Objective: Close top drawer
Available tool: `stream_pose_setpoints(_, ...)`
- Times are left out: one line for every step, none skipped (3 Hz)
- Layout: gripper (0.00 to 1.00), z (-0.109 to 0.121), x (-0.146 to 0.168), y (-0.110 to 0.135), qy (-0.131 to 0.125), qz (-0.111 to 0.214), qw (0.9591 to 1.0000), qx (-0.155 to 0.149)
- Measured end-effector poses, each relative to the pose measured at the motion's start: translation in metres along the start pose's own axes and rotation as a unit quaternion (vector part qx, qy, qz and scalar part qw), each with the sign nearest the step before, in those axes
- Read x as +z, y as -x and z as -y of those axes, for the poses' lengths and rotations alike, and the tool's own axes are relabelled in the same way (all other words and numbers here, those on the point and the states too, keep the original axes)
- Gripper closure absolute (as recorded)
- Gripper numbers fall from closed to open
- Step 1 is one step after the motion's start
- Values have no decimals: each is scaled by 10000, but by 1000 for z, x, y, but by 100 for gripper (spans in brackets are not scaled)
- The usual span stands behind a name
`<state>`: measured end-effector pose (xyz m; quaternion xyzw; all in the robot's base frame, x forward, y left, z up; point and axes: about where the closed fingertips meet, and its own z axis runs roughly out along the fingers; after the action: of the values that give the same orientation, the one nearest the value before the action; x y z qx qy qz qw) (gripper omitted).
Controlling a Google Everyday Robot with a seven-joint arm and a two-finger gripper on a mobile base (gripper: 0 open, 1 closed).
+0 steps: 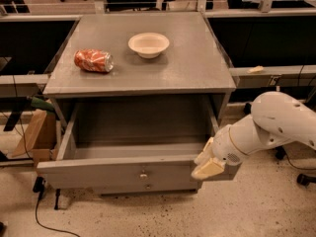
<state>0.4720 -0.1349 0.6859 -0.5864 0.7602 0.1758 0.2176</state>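
Note:
The top drawer (118,172) is a wide grey metal drawer with a small central knob (143,175). It stands pulled out from the grey cabinet (143,73), and its inside shows empty. My gripper (205,163) is at the right end of the drawer front, its cream fingers (208,169) against the front's right corner. The white arm reaches in from the right. A lower drawer front shows just beneath, mostly hidden.
On the cabinet top lie a crushed orange can (94,60) and a white bowl (148,44). A cardboard box (34,135) and cables sit on the floor at the left. Dark desks and chair legs stand behind and to the right.

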Motion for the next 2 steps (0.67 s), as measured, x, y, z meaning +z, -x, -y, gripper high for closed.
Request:
stream_pose_setpoints(0, 0, 1, -3, -18, -18, 10000, 31)
stream_pose_setpoints(0, -2, 1, -3, -18, -18, 10000, 32)
